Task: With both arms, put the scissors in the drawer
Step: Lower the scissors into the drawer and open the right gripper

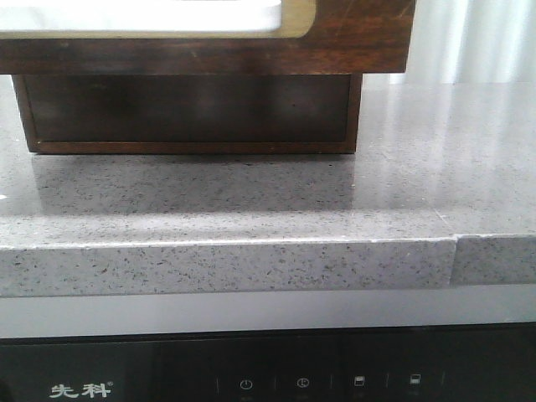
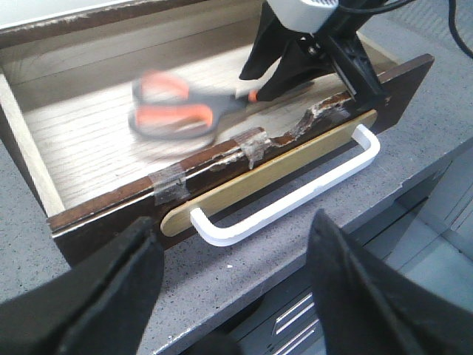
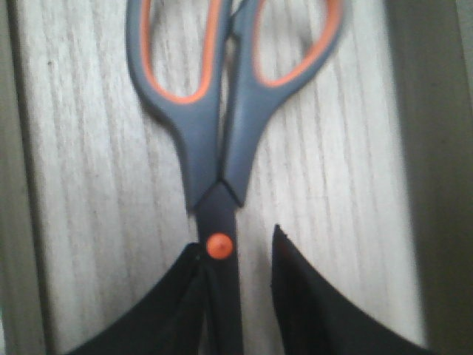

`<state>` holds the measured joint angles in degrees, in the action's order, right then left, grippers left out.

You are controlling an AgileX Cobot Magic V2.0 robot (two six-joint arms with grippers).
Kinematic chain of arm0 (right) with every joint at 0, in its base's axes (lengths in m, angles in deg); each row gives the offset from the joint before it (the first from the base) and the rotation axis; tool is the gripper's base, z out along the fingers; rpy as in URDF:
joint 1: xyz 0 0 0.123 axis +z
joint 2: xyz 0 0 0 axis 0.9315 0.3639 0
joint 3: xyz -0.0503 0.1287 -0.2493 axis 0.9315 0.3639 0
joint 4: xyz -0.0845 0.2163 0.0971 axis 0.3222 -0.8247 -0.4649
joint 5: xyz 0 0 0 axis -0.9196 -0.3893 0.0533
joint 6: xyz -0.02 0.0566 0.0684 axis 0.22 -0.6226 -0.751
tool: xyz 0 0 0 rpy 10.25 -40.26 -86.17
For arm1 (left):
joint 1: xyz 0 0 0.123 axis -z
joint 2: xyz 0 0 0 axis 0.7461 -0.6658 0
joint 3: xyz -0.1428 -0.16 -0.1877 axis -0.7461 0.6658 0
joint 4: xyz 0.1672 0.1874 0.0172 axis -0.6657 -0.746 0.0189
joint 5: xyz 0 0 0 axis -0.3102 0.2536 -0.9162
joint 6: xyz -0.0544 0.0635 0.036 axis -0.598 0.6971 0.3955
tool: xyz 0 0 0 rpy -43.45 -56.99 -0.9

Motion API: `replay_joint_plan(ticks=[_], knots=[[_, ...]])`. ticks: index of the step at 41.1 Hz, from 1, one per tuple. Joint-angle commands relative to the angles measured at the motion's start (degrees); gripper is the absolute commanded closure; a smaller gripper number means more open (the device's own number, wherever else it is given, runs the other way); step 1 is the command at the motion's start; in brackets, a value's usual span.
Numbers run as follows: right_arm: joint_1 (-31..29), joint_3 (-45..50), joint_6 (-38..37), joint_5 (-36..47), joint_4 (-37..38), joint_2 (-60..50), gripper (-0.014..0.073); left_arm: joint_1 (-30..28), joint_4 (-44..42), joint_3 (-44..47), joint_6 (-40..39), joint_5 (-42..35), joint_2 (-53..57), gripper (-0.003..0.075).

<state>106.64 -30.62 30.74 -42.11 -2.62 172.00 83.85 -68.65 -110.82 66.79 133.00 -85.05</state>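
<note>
The scissors (image 2: 177,111) lie blurred over the pale floor of the open brown drawer (image 2: 103,211), handles away from my right gripper (image 2: 253,87). In the right wrist view the scissors (image 3: 222,111) point their blades back between the fingers. One finger (image 3: 177,310) touches the blades, the other stands apart with a gap, so my right gripper (image 3: 238,240) is open. My left gripper (image 2: 233,222) is open and empty over the counter, just in front of the drawer's white handle (image 2: 295,196). The front view shows only the drawer front (image 1: 360,33), no gripper.
The drawer's front edge is chipped and taped (image 2: 255,144). The drawer stands on a grey speckled counter (image 1: 251,201), above a dark wooden box (image 1: 193,113). Below the counter edge is a black appliance panel (image 1: 251,377).
</note>
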Motion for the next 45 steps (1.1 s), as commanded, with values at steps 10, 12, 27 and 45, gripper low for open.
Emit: replay_joint_plan(ticks=[10,12,27,45], knots=[[-0.07,-1.69,-1.59,2.65,0.27,-3.81,0.0210,0.55,0.29,-2.03,-0.04,-4.34,-0.15,0.0301],[-0.07,-1.69,-3.34,2.65,0.27,-4.64,0.0210,0.55,0.29,-2.03,-0.04,-4.34,-0.15,0.0301],[-0.07,-1.69,-22.34,0.57,2.85,-15.04,0.0210,0.55,0.29,-2.03,-0.04,-4.34,-0.15,0.0301],[-0.27,19.95,-42.62,5.20,6.07,-39.35,0.0210,0.55,0.29,-2.03,-0.04,-4.34,-0.15,0.0301]])
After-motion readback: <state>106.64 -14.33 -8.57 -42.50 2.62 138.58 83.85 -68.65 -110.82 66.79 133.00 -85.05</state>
